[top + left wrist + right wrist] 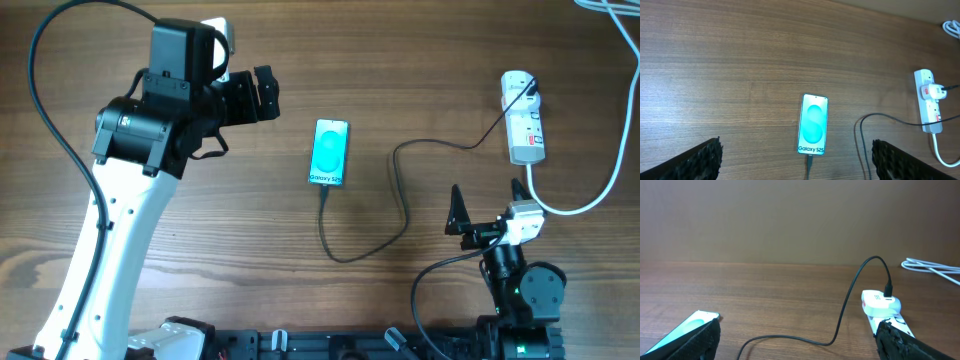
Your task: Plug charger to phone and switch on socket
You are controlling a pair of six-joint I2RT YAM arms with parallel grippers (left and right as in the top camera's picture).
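While both arms hang clear of the work, the phone (330,152) lies flat near the middle of the wooden table (250,260). Its cyan screen is lit, with the "Galaxy S25" lettering at the end nearer the robot. At that same end the charger (400,190) meets the phone's lower edge. The thin black cable touches the casing in both the overhead and left wrist views, though how firmly its tip is seated cannot be told. From there the cable drops toward the robot, curves round in a loop, climbs back and runs off right to the socket (523,130).

The socket, a white strip with red switch marks, lies well to the right of the phone. A plug (522,90) sits toward its far end and a thick white cord (590,205) curls away from its near end. Whether its switch is on cannot be read.

The left gripper (266,95) hangs above the table to the left of the phone, jaws spread wide and empty — in its wrist view the dark fingers (700,160) frame the phone from either side. The right gripper (486,200) sits on the robot's side of the table, between the cable loop and the white cord, jaws likewise wide apart with nothing between them.
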